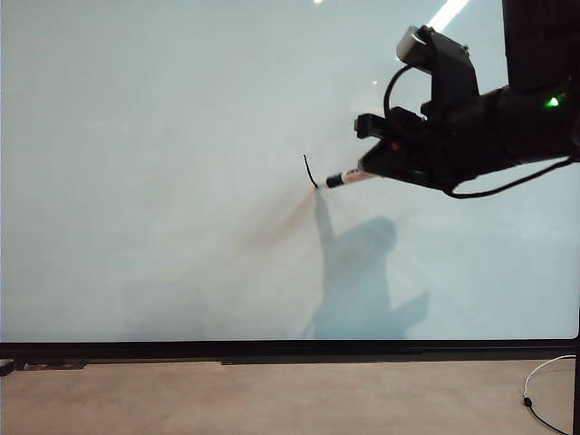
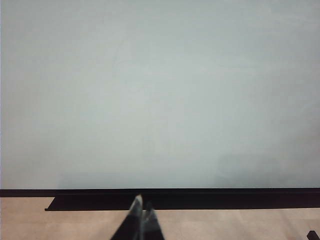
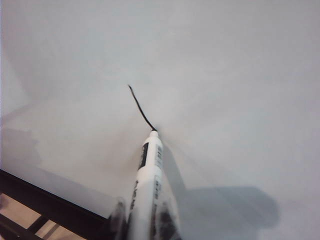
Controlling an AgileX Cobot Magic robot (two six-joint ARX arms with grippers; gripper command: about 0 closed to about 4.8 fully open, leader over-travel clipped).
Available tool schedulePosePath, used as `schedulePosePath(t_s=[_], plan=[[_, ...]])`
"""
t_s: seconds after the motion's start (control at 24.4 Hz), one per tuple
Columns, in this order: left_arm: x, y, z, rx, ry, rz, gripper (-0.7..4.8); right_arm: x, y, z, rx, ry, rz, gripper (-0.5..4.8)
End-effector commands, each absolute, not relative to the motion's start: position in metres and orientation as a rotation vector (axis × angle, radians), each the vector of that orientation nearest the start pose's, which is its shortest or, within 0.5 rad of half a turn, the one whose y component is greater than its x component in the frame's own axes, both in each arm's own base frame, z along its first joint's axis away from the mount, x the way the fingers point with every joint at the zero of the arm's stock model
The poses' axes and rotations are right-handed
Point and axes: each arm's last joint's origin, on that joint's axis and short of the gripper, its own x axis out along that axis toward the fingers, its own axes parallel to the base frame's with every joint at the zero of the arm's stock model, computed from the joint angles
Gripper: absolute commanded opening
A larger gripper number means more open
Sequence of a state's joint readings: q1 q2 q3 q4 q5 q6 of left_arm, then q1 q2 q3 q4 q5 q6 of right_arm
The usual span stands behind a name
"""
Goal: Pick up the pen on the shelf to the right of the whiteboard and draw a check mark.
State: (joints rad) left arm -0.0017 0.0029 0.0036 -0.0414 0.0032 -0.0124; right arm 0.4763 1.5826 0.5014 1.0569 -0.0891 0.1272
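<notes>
**Pen tip at the foot of the first stroke: risks at the turn**

The right gripper (image 1: 376,168) is clamping the pen (image 3: 148,187) by its barrel, fingers narrowed around it, and is pressing the tip against the whiteboard (image 1: 145,181). The tip is sitting at the lower end of the check mark (image 3: 140,108), of which only the short left stroke is drawn so far. That stroke is lying well above the board's black lower frame, a little right of the board's middle. The left gripper (image 2: 141,220) is resting below the frame with its fingers together, holding nothing.

The likely failures are arising at the turn. If the tip is lifting off the board as the direction reverses, the long right stroke will be starting with a gap. If pressure is growing too strong, the pen may be slipping back through the fingers or tilting, giving a wobbly line. The marker is meeting the board at a slant, so a small wrist change could be breaking contact altogether.
</notes>
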Motion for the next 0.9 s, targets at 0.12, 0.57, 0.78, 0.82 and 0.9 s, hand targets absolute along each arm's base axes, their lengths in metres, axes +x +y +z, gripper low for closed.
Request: schedulePosePath(t_s=[0.12,0.57,0.78,0.82,0.9], plan=[[0.0975,-0.0003,0.1626,-0.008,0.026,-0.006,-0.04,0.2522,0.1315,0.1760,0.129,0.052,0.529,-0.08],[0.0975,-0.0003,0.1627,-0.008,0.025,-0.006,-0.04,0.2521,0.1314,0.1777,0.115,0.029,0.528,-0.08],[0.0975,-0.0003,0.1627,-0.008,0.025,-0.006,-0.04,0.2524,0.1313,0.1779,0.080,0.018,0.520,-0.08],[0.0975,-0.0003,0.1627,-0.008,0.025,-0.005,-0.04,0.2524,0.1313,0.1779,0.067,0.014,0.521,-0.08],[0.0975,-0.0003,0.1627,-0.008,0.025,-0.006,-0.05,0.2524,0.1313,0.1779,0.053,0.011,0.521,-0.08]])
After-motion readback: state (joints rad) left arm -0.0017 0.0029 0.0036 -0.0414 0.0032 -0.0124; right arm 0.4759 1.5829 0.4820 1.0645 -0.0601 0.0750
